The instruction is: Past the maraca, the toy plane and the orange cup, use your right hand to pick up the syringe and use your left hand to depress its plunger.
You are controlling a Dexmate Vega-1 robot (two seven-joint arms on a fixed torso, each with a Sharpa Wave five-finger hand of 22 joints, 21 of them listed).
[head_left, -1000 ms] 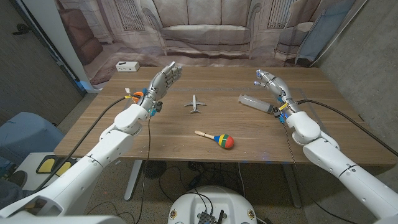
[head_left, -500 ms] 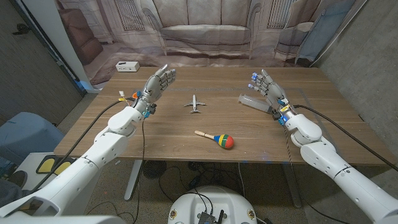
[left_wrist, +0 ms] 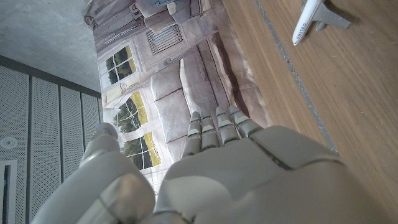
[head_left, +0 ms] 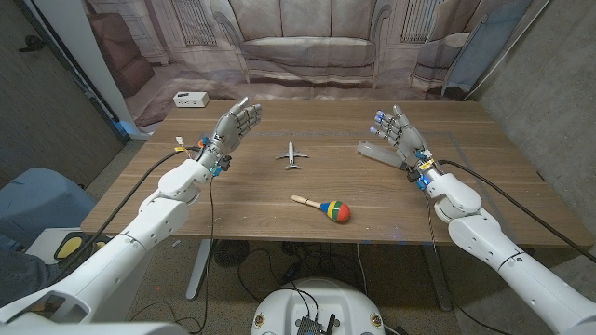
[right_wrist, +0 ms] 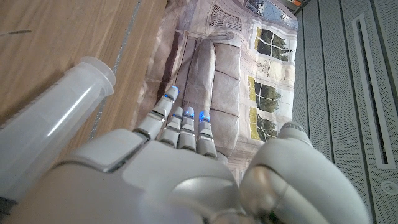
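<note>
Toward the desk's right edge, beyond its middle, I see the syringe lying flat on the wood, its clear barrel angled with the flanged end pointing to the left. My right hand is raised just beside it, fingers spread apart and holding nothing; from the head view I cannot tell whether the palm touches the barrel. In the right wrist view the syringe runs alongside the little-finger edge of that hand, very close.

My left hand is up over the desk's left half, fingers apart, nothing in it. In the left wrist view its fingers reach toward the printed backdrop.

The plane sits near the desk's centre, between my two hands and well apart from each; I also see it in the left wrist view. The maraca lies closer to the near edge, handle pointing left. A white box sits at the far left corner.
</note>
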